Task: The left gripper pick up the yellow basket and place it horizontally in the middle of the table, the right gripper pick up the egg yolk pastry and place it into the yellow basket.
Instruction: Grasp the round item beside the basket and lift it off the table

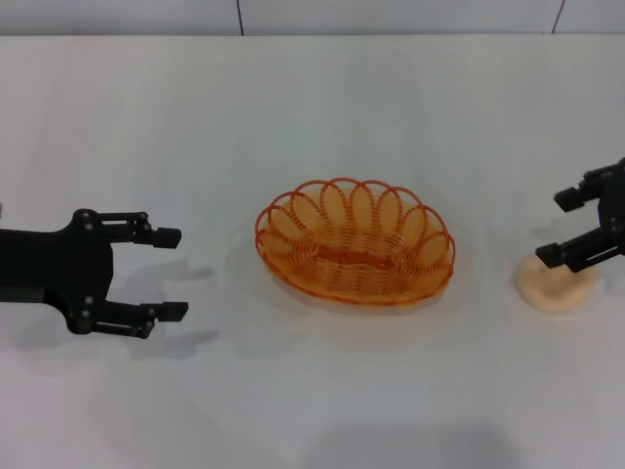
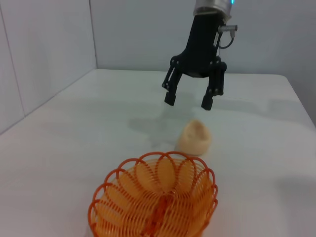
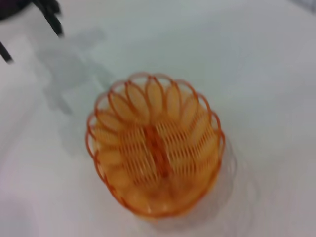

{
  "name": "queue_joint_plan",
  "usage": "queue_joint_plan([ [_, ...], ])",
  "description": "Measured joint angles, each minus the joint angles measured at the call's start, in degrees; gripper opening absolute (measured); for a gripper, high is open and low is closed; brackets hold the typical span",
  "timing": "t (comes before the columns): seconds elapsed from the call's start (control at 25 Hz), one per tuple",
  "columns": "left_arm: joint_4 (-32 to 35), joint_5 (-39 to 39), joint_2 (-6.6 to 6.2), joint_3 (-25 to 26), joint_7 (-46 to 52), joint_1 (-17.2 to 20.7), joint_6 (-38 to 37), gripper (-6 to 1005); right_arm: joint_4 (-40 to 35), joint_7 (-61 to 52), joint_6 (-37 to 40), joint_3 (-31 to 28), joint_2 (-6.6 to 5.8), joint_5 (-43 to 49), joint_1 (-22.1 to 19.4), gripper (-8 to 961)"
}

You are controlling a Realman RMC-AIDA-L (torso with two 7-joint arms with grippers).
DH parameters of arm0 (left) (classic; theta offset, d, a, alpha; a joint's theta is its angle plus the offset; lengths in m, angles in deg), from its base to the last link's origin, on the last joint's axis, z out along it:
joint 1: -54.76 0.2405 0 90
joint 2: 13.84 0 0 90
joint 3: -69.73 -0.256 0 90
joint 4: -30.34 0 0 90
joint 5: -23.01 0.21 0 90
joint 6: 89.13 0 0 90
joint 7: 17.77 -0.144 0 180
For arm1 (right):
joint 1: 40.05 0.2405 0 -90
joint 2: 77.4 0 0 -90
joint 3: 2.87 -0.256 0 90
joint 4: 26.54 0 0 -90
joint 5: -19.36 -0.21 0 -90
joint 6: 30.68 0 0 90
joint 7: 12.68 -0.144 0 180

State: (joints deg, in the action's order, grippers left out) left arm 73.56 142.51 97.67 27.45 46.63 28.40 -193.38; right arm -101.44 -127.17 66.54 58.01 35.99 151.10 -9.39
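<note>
The yellow basket (image 1: 356, 242) lies lengthwise across the middle of the white table (image 1: 293, 107), empty. My left gripper (image 1: 181, 274) is open and empty, well to the left of the basket. The egg yolk pastry (image 1: 557, 285) sits on the table right of the basket. My right gripper (image 1: 549, 227) is open and hovers just over the pastry without touching it. The left wrist view shows the basket (image 2: 155, 200), the pastry (image 2: 195, 138) beyond it and the right gripper (image 2: 188, 102) above the pastry. The right wrist view shows the basket (image 3: 155, 163).
A grey wall (image 1: 391, 15) runs along the table's far edge. In the right wrist view, the left gripper's fingers (image 3: 49, 12) show at the picture's corner, away from the basket.
</note>
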Motion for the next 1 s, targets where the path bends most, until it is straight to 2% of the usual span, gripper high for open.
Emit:
queue_joint_plan([
  [0.12, 0.1, -0.1, 0.16, 0.0, 0.3, -0.4, -0.1, 802, 0.7, -2.8, 1.1, 0.0, 0.91, 5.7, 2.4, 811],
  [0.24, 0.1, -0.1, 0.37, 0.0, 0.7, -0.6, -0.1, 800, 1.5, -4.4, 1.0, 0.4, 1.63, 7.6, 3.2, 790],
  [0.72, 0.1, -0.5, 1.22, -0.1, 1.7, -1.4, 0.5, 799, 7.6, -5.5, -2.4, 2.0, 1.75, 12.6, 4.3, 708],
  [1.0, 0.1, -0.1, 1.55, -0.4, 1.3, -1.3, 0.2, 799, 8.9, -4.7, -3.9, 3.2, 1.77, 12.9, 4.0, 536],
])
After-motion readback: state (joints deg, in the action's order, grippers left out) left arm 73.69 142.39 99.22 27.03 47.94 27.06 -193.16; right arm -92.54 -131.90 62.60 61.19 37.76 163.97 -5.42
